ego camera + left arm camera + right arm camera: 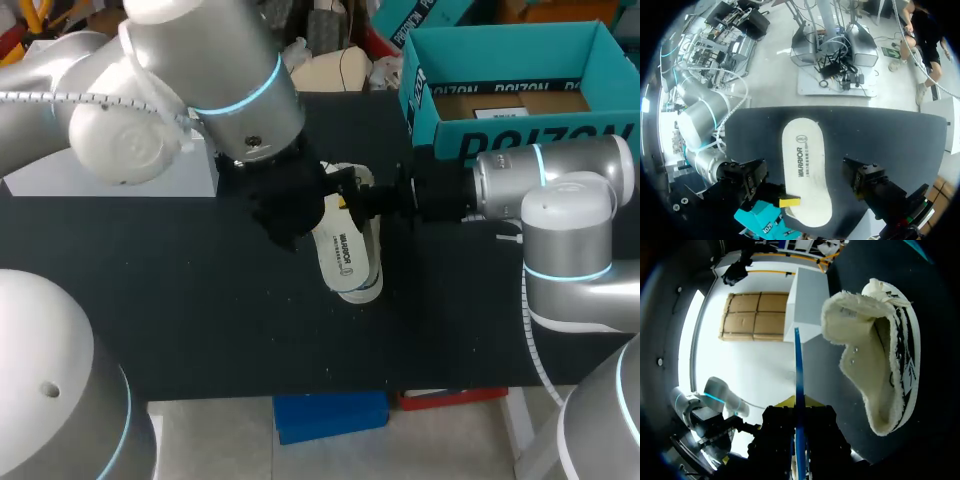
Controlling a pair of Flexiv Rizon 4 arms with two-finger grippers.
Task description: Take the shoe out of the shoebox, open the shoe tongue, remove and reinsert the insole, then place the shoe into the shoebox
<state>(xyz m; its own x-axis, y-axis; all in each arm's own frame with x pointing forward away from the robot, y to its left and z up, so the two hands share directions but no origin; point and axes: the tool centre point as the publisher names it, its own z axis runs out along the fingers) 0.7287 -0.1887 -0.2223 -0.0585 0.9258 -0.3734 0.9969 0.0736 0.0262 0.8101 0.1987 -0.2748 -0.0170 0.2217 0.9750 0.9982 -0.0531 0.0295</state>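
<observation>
Although much of the middle of the surface (180,280) is covered by the two arms in the head view, a white insole (345,258) is held above the dark cloth between them, printed side up. It does not lie on the cloth but is held up at one end. In the left wrist view the insole (805,165) is framed by the left end effector (807,180), whose dark fingers are spread wide to either side and kept apart from it; their yellow tips are not made out. One yellow tip of the right end effector (790,201) is laid on the end of the insole nearest the shoebox (757,220). From the right wrist the insole (797,370) is seen edge-on as a thin blue line, pinched by the right end effector (796,405).

The shoe (875,365), cream and fleece-lined with its mouth wide open, is shown on the surface beneath the insole. In the head view only a white scrap of the shoe (350,178) is visible behind the insole. The teal shoebox (520,130) is set at the far right edge, its right end cut off.
</observation>
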